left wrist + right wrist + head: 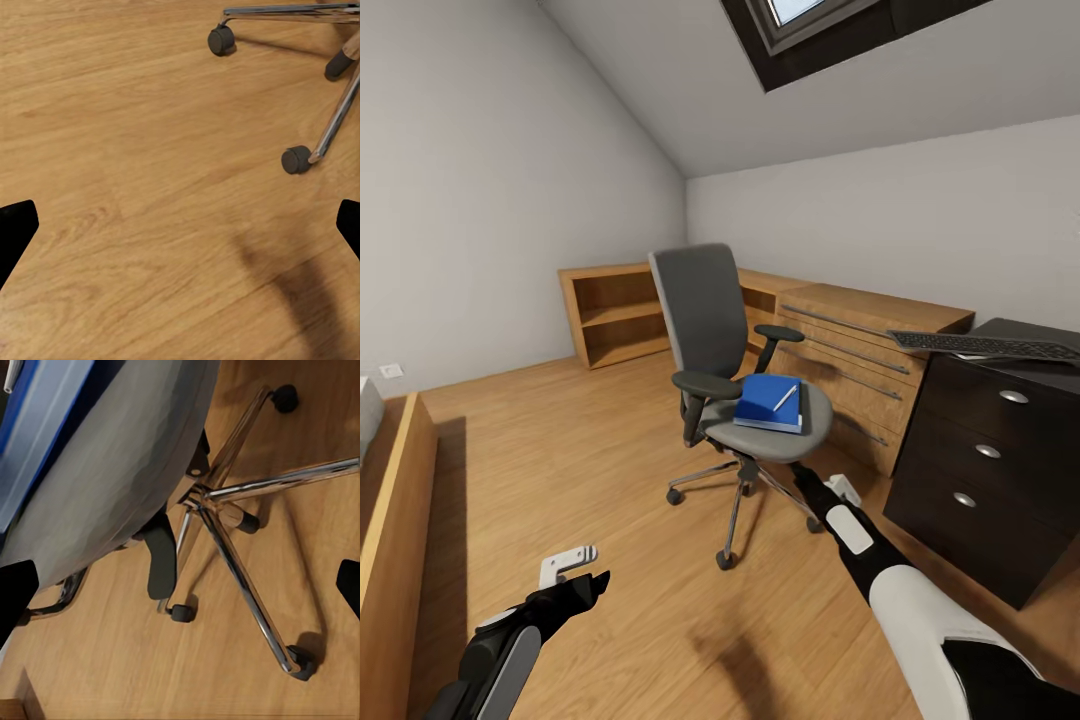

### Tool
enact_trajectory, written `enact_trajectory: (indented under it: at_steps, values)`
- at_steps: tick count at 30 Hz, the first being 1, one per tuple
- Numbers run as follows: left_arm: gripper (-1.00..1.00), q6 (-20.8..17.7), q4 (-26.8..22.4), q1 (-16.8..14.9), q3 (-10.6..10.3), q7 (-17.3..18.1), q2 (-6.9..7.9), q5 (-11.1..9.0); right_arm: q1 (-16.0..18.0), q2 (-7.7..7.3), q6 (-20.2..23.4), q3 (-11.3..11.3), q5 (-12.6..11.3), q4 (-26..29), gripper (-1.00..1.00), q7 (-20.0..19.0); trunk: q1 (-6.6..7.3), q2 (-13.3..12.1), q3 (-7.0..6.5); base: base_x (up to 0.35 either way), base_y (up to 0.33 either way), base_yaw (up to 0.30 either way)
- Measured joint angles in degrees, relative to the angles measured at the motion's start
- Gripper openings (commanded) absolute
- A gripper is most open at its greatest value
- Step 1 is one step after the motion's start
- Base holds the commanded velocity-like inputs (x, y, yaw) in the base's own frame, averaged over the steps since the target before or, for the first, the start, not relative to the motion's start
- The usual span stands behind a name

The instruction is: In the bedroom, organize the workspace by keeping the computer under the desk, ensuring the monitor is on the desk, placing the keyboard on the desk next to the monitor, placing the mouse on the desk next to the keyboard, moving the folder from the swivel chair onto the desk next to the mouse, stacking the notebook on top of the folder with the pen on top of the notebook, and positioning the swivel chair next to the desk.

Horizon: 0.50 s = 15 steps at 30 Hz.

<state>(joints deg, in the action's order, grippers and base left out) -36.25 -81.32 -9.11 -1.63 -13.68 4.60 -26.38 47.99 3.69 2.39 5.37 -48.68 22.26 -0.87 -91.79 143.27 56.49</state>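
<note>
On the wood floor [610, 470] in mid-room stands the swivel chair [735, 375], open boards all round its left and near sides, while its right side faces the wooden drawer chest [860, 360] and the dark drawer unit of the desk [985, 450], with a gap between; the blue folder [768, 402] lies on the seat with the white pen [786, 398] on top, and the notebook cannot be made out. Atop the desk, the keyboard [985, 346] juts past the edge toward the chest, its far end cut off by the frame. Low over bare floor the left gripper [582, 578] hangs with fingers spread, and the right gripper [822, 488], reaching just beside the seat's front edge above the chrome base, is likewise spread, its dark fingertips [16, 596] wide apart in the right wrist view.
</note>
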Motion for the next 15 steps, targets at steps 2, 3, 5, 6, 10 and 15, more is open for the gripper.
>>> enact_trajectory:
  at_steps: [2, 3, 5, 6, 10, 15]
  values:
    - [1.00, 0.0, 0.0, 0.0, 0.0, 0.0, -0.02, 0.0, 0.0, 0.06, 0.0, -0.1, 0.0, 0.0, 1.00, 0.0, 0.00, 0.0, 0.00, 0.000, 0.000, 0.000]
    - [1.00, 0.0, 0.0, 0.0, 0.0, 0.0, -0.01, 0.0, 0.0, 0.09, 0.0, -0.1, 0.0, 0.0, 1.00, 0.0, 0.00, 0.0, 0.00, 0.000, 0.000, 0.000]
    - [1.00, 0.0, 0.0, 0.0, 0.0, 0.0, -0.05, 0.0, 0.0, 0.18, 0.0, -0.4, 0.0, 0.0, 1.00, 0.0, 0.00, 0.0, 0.00, 0.000, 0.000, 0.000]
    - [1.00, 0.0, 0.0, 0.0, 0.0, 0.0, -0.06, 0.0, 0.0, 0.23, 0.0, -0.5, 0.0, 0.0, 1.00, 0.0, 0.00, 0.0, 0.00, 0.000, 0.000, 0.000]
    - [1.00, 0.0, 0.0, 0.0, -0.1, 0.0, -0.08, 0.0, 0.0, 1.17, 0.0, -2.6, 0.1, 0.0, 1.00, 0.0, 0.00, 0.0, 0.00, 0.000, 0.000, 0.000]
    - [1.00, 0.0, 0.0, 0.0, -0.1, 0.0, -0.08, 0.0, -0.1, 1.97, 0.1, -5.5, 0.2, 0.0, 1.00, -0.1, 0.00, 0.0, 0.00, 0.000, 0.000, 0.000]
